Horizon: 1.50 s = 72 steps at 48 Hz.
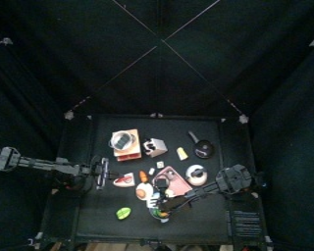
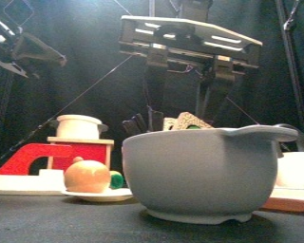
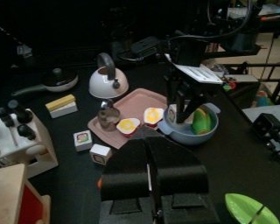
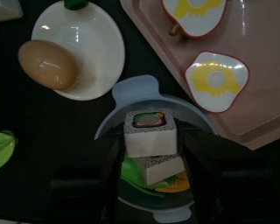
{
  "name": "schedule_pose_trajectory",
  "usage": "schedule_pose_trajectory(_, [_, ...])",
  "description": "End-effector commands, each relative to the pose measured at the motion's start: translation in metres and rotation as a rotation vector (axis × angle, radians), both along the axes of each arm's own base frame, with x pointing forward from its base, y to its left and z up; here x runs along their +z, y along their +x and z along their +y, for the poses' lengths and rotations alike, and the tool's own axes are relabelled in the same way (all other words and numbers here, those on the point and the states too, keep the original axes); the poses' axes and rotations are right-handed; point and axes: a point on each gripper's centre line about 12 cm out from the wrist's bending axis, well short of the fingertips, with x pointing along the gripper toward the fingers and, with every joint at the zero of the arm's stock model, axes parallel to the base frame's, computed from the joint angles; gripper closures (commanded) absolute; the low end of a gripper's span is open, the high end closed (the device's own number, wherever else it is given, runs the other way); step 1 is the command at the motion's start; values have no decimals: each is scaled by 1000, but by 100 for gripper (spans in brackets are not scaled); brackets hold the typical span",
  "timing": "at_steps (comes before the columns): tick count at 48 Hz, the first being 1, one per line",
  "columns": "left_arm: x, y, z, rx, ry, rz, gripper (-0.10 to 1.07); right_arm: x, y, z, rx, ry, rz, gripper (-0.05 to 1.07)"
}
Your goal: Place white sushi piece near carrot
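In the right wrist view my right gripper (image 4: 152, 144) is shut on the white sushi piece (image 4: 150, 140), which has a green and red centre. It holds the piece just inside the grey bowl (image 4: 154, 94). In the left wrist view the bowl (image 3: 187, 133) holds a green piece and an orange-yellow piece (image 3: 182, 116) that may be corn. In the right wrist view the gripper hides most of the bowl's inside. My left gripper (image 3: 164, 147) rests shut and empty at the table's left (image 1: 103, 169).
A brown egg (image 4: 49, 66) lies on a white plate (image 4: 94, 35) beside the bowl. A pink tray (image 4: 254, 105) with two fried eggs, a kettle (image 3: 105, 80), small blocks and a red toy (image 2: 47, 157) stand around. A green leaf (image 1: 123, 212) lies near the front edge.
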Motion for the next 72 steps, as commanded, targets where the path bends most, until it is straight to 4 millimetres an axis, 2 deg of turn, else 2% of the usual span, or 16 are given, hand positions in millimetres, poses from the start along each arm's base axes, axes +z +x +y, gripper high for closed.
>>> schedule_pose_trajectory(1, [6, 2, 0, 0, -3, -17, 100, 35, 2, 1, 6, 22, -81, 43])
schedule_pose_trajectory(11, [5, 2, 0, 0, -2, -15, 100, 60, 1, -3, 65, 1, -127, 43])
schedule_pose_trajectory(21, [5, 2, 0, 2, -2, -15, 100, 72, 2, -14, 140, -24, -139, 43])
schedule_pose_trajectory(37, [4, 2, 0, 1, -4, -14, 100, 83, 33, -76, 318, -149, -278, 43])
schedule_pose_trajectory(46, [3, 1, 0, 1, -4, -10, 100, 75, 46, -102, 411, -226, -326, 43])
schedule_pose_trajectory(60, [3, 1, 0, 1, -5, -9, 100, 48, 45, -132, 440, -299, -303, 43])
schedule_pose_trajectory(72, [3, 1, 0, 1, -4, -10, 100, 36, 50, -148, 450, -335, -293, 43])
